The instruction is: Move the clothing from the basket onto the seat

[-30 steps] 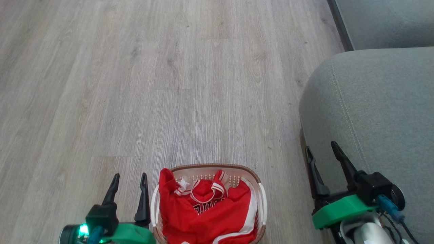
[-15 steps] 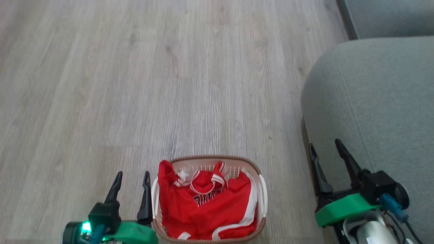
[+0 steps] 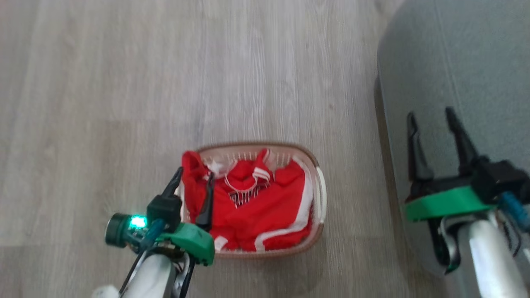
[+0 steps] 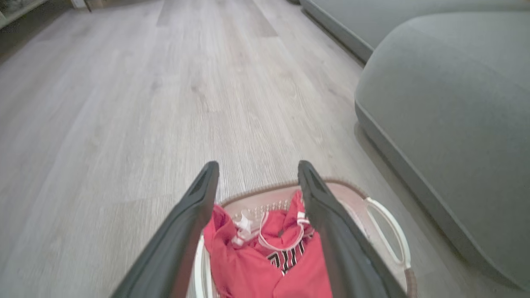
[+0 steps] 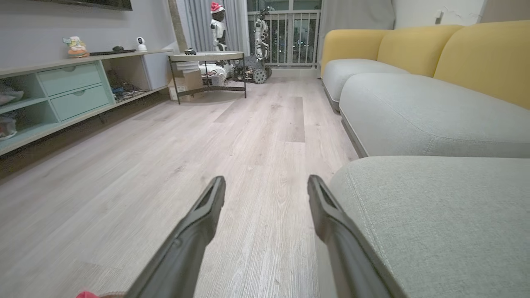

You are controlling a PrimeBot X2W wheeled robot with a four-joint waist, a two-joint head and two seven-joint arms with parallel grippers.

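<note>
- Head view: the left gripper (image 3: 195,173) hangs over the left end of the basket (image 3: 319,194), its fingers spread and holding nothing. One finger lies over the rim and the other over the red clothing (image 3: 256,207). The clothing is heaped inside the basket, which stands on the floor (image 3: 124,82) just beside the seat (image 3: 455,62). The right gripper (image 3: 430,114), also spread and empty, hovers over the seat's near edge. If the left gripper goes straight down from here, its outer finger may land on the rim or outside the wall, and that could shove or tip the light basket.
- Left wrist view: looking along the left gripper (image 4: 257,165), this view brings out what the blurred overhead picture smears. The jersey (image 4: 285,260), with dark lettering and white neck trim, sits between the fingers, and a white handle (image 4: 389,231) stands on the side towards the seat (image 4: 447,103). The two garments look tangled. A shallow pinch may slip off, or it may drag the second piece over the rim onto the floor.
- Right wrist view: past the empty, spread right gripper (image 5: 266,179), the seat (image 5: 434,215) shows its broad top and stitched seam, with yellow back cushions (image 5: 488,54) behind it. This is the landing room that the overhead picture crops. Across the floor stand a shelf unit (image 5: 62,82) and a round table (image 5: 207,56). This arm hovers over the seat's edge, so clothing carried across could snag on it.
</note>
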